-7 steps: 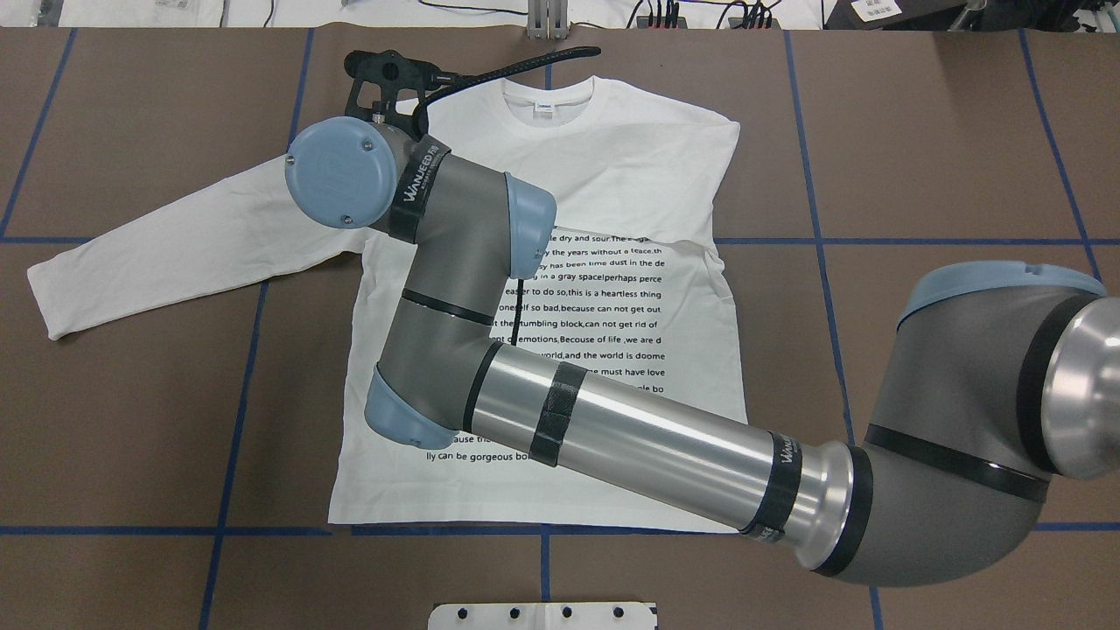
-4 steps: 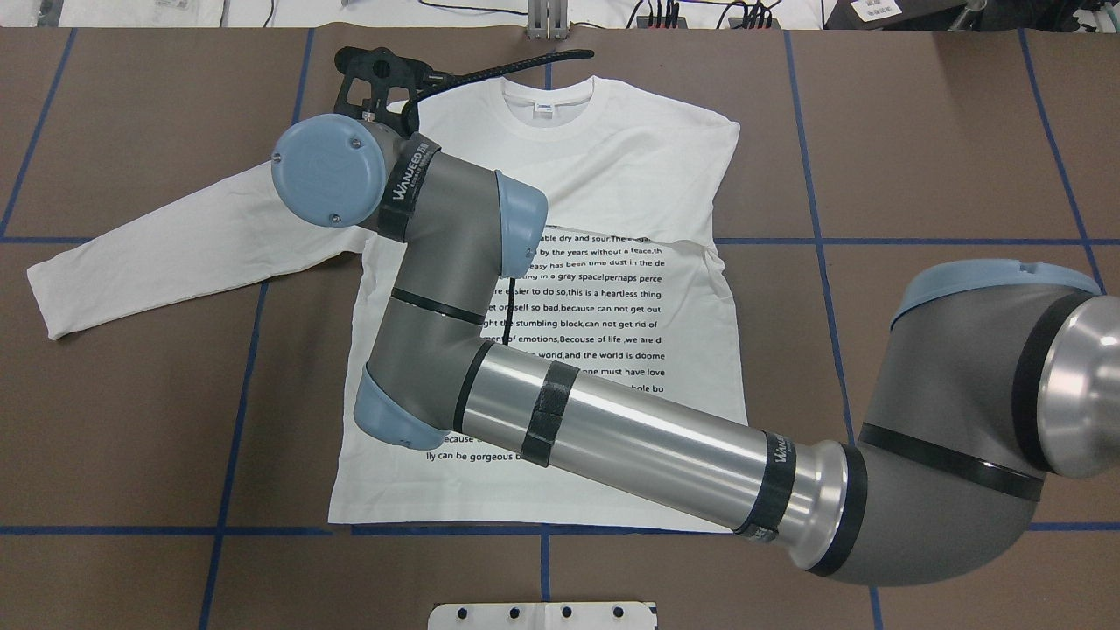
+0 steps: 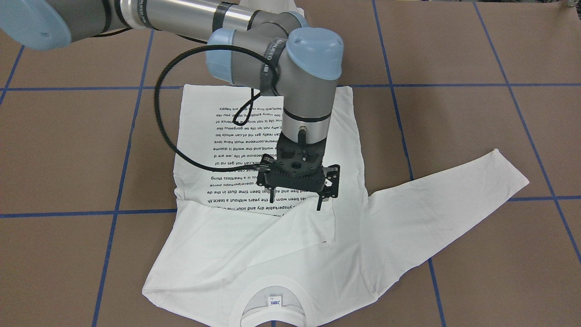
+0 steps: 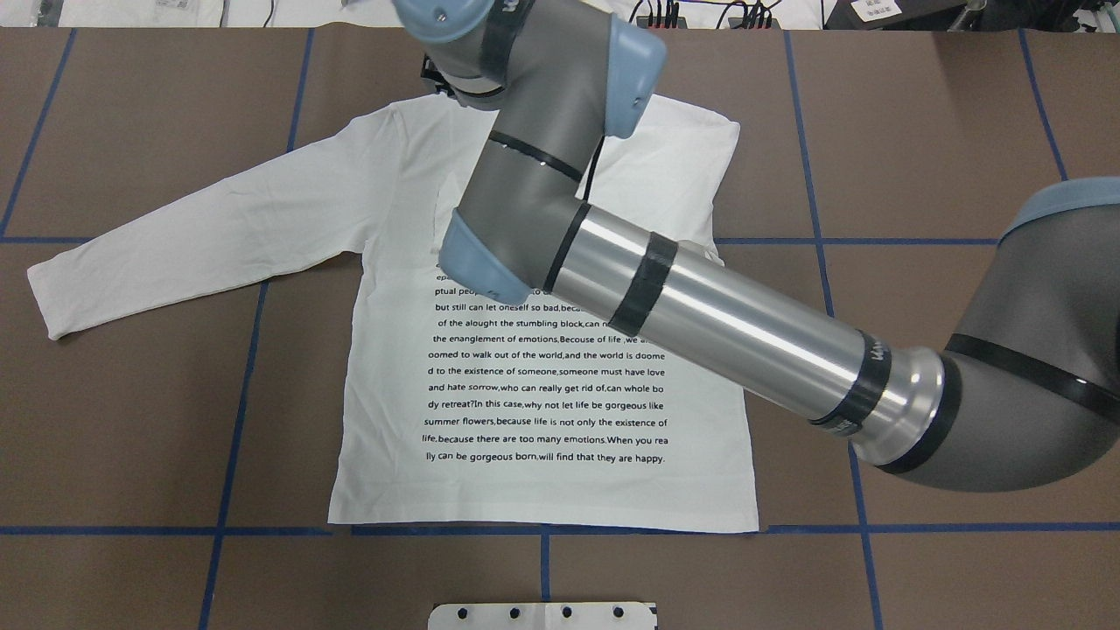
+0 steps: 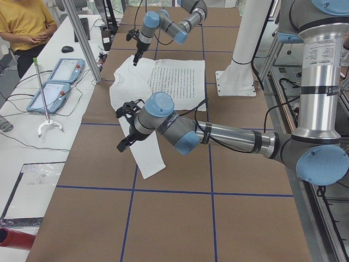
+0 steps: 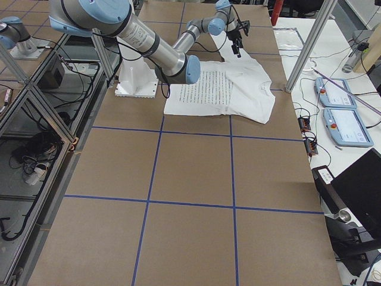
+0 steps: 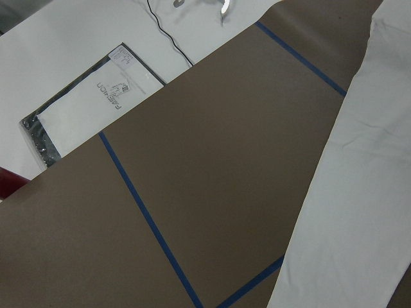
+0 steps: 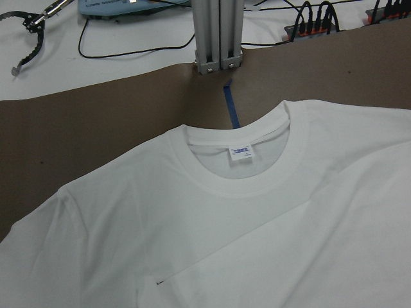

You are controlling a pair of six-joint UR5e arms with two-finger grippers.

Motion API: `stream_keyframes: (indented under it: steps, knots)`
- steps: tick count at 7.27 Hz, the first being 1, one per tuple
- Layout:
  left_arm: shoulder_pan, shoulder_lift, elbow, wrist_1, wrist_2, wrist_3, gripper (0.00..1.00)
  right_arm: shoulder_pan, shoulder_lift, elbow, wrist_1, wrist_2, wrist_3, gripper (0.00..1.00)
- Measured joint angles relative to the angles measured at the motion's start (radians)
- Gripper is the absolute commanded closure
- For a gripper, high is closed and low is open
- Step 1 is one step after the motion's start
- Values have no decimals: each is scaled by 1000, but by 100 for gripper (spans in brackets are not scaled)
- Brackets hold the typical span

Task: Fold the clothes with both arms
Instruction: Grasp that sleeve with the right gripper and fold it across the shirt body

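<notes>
The white long-sleeved T-shirt (image 4: 542, 385) lies flat on the brown table, printed text up and collar (image 8: 237, 183) at the far edge. One sleeve is folded across the chest (image 3: 272, 231). The other sleeve (image 4: 201, 236) stretches out to the robot's left. My right gripper (image 3: 297, 202) hangs open and empty well above the chest, below the collar; in the overhead view its own arm hides most of it. My left gripper (image 5: 124, 128) is raised near the outstretched sleeve's end (image 7: 359, 212); I cannot tell whether it is open or shut.
Blue tape lines grid the table. The white pedestal base (image 4: 542, 615) stands at the near edge. An aluminium post (image 8: 218, 32) and cables lie beyond the collar. Two teach pendants (image 5: 57, 76) and a person in yellow (image 5: 24, 22) are on the operators' side.
My right arm has swung from the shirt's outstretched-sleeve shoulder to the right, towards the collar, and now uncovers more of the printed text. The shirt has not moved.
</notes>
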Motion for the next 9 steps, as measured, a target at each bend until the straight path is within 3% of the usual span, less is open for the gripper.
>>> stream_keyframes:
  steps: [3, 4, 6, 9]
  knots:
    - [160, 45, 80, -250, 39, -321, 0, 195, -406, 503, -131, 226, -336, 0]
    - [226, 81, 92, -339, 95, -429, 0, 267, -541, 617, -140, 301, -458, 0]
    - [345, 124, 148, -484, 202, -542, 0, 384, -743, 731, -138, 412, -676, 0]
    - [514, 132, 247, -582, 354, -609, 4, 476, -936, 775, -44, 469, -843, 0]
